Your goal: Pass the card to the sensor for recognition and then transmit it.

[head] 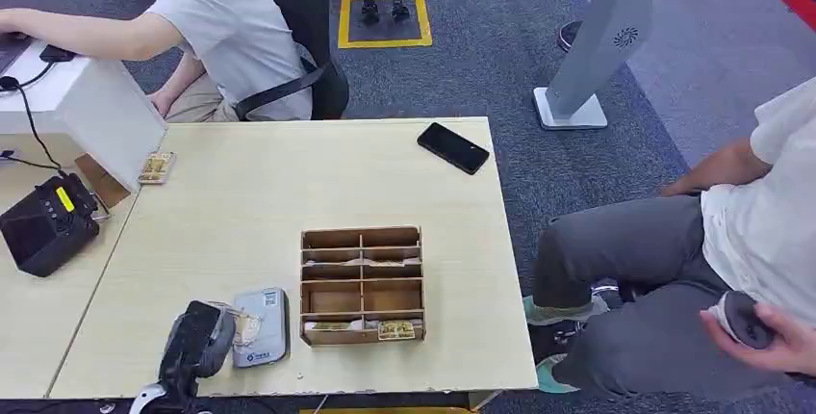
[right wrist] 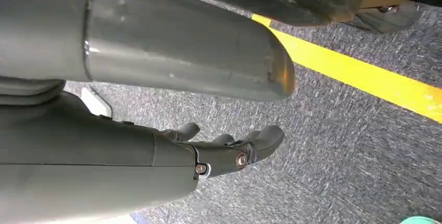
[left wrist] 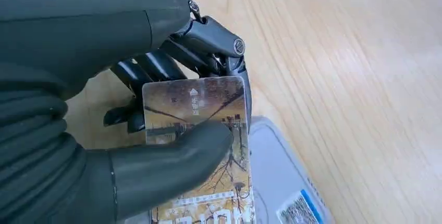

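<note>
your left hand (left wrist: 156, 130) pinches the card (left wrist: 200, 146) over the reader (left wrist: 284, 182); right hand (right wrist: 229, 151) hangs empty. thumb grip looks thin, card could slip sideways.

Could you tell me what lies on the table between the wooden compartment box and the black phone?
Nothing: in the head view the stretch of table between the wooden box and the black phone is bare wood.

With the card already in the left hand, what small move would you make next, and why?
Probably lower the card flat onto the grey sensor. The left hand pinches it between thumb and fingers right over the sensor's near edge, so a short dip should let it read. The right hand hangs open over the floor.
</note>
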You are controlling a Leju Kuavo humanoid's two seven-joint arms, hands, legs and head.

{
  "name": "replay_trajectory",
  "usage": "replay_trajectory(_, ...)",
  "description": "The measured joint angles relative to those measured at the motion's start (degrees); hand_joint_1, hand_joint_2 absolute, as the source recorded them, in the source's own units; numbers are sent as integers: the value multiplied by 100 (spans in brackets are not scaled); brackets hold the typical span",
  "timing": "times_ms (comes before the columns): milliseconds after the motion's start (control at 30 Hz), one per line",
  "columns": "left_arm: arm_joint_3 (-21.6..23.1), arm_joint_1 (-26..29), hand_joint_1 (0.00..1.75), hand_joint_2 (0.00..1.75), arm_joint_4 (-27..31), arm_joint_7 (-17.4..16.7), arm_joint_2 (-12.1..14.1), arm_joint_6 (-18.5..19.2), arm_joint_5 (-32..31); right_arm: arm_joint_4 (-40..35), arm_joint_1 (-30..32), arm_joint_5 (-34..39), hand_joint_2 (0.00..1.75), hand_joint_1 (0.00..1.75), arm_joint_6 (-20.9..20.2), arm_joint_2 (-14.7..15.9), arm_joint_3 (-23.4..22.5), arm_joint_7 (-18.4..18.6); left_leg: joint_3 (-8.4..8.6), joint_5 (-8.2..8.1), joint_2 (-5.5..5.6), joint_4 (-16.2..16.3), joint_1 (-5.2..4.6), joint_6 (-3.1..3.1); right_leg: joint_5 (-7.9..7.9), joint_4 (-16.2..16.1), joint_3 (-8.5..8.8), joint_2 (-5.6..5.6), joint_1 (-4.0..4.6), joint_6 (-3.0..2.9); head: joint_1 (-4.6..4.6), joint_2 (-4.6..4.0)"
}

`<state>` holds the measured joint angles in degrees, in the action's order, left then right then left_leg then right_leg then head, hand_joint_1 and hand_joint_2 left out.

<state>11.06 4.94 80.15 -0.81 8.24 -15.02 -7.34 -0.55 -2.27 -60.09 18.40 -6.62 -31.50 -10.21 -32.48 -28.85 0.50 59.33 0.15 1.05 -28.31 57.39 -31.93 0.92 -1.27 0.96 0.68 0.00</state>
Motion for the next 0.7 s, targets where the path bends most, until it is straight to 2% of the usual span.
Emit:
replay_trajectory(67, -2, 22, 175, 175, 154, 136, -24, 308, 846, 0, 1, -72, 0, 0, 13, 0, -42, 0, -1, 0, 0, 0, 1, 0, 0, 0, 0, 0, 0, 0, 0, 0)
replay_trajectory(100, -17, 34, 175, 175, 312, 160, -35, 562, 1671, 0, 0, -120, 0, 0, 22, 0, -81, -4, -1, 0, 0, 0, 2, 1, 0, 0, -1, 0, 0, 0, 2, 0)
replay_trajectory(133, -31, 34, 175, 175, 440, 189, -44, 668, 2098, 0, -1, -147, 0, 0, 26, 2, -114, -18, -2, 0, 0, 0, 2, 1, 0, 0, -1, 0, 0, 0, 0, 0)
replay_trajectory(267, -55, -108, 175, 175, 936, 335, -44, 720, 2870, 0, -2, -273, 0, 0, 26, 4, -228, -70, -2, 0, 3, 1, 1, 1, 0, 0, -1, -2, -1, 0, 0, 0)
replay_trajectory(367, -55, -454, 175, 175, 1185, 549, -22, 512, 2975, 0, -6, -396, 0, 0, 28, 7, -313, -79, -3, 4, 7, 2, 1, 4, 2, 0, -1, -7, 0, 0, -2, 0)
replay_trajectory(467, -59, -1005, 175, 175, 1294, 503, 85, 412, 3233, 0, -21, -526, 0, 0, 26, 9, -385, -76, -5, 14, 15, 2, 1, -7, 8, 1, -1, -13, 2, 0, -2, 0)
replay_trajectory(533, -87, -1388, 175, 175, 1301, 603, 162, 172, 3078, 0, -37, -612, 0, 0, 15, 13, -426, -77, -5, 15, 15, 1, 2, -9, 11, 3, -2, -13, 3, -5, 0, 0)
replay_trajectory(633, -133, -1836, 175, 175, 1299, 922, 271, -352, 2462, 0, -48, -767, 0, 0, -26, 15, -459, -94, -4, 16, 14, 1, 2, -9, 11, 5, -2, -11, 3, -5, 2, 0)
replay_trajectory(700, -149, -2016, 175, 175, 1294, 995, 330, -467, 2275, 0, -55, -817, 0, 0, -24, 15, -489, -96, -4, 16, 14, 1, 2, -9, 11, 5, -2, -11, 2, -5, 2, 0)
